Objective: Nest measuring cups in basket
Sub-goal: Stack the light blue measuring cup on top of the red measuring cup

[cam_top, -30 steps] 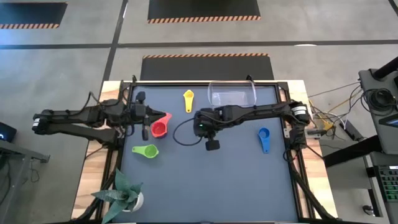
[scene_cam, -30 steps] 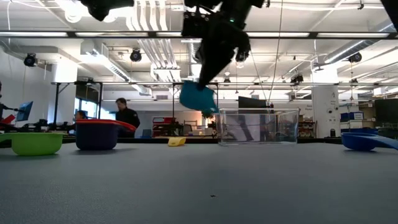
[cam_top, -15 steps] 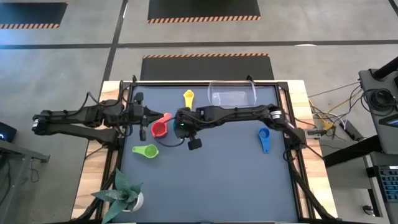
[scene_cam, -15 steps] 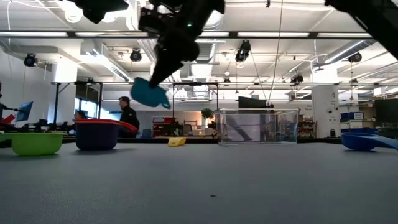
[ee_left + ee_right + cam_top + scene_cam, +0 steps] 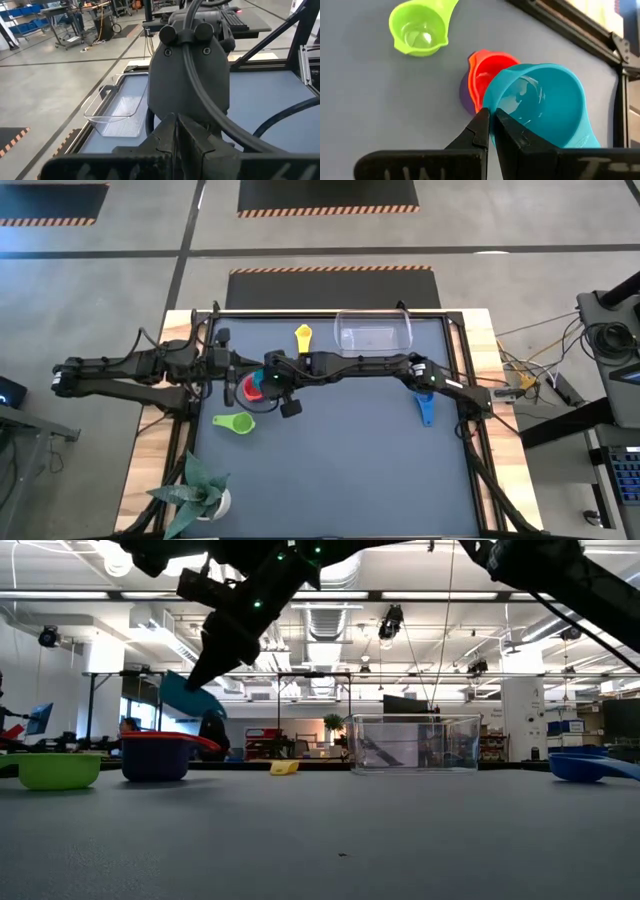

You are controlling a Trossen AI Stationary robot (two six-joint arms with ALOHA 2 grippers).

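Note:
My right gripper (image 5: 268,379) reaches across to the table's left side and is shut on the cyan cup (image 5: 540,107), which hangs just above the red cup (image 5: 487,75). The red cup sits nested in the purple cup (image 5: 464,93) on the table. My left gripper (image 5: 177,132) is shut and waits beside that stack on its left, touching nothing. The green cup (image 5: 236,423), yellow cup (image 5: 303,338) and blue cup (image 5: 425,401) lie apart on the mat. The clear basket (image 5: 373,330) stands at the far edge. My right gripper pinches the cyan cup between its two fingers at the edge nearest them (image 5: 495,112); the fingers cover that spot, so I cannot tell whether it is the handle. They come slanting down from the right. The cup is lifted clear and hangs tilted below the fingers (image 5: 190,695).
A potted plant (image 5: 200,490) stands at the near left corner. The right arm (image 5: 360,365) spans the mat between the yellow cup and the middle. The near half of the mat is mostly bare. People show in the room behind.
My right gripper has carried the cyan cup from the middle of the table toward the left edge at about the same height, and it is now over the red and purple stack. The cup has stayed tilted in the hold.

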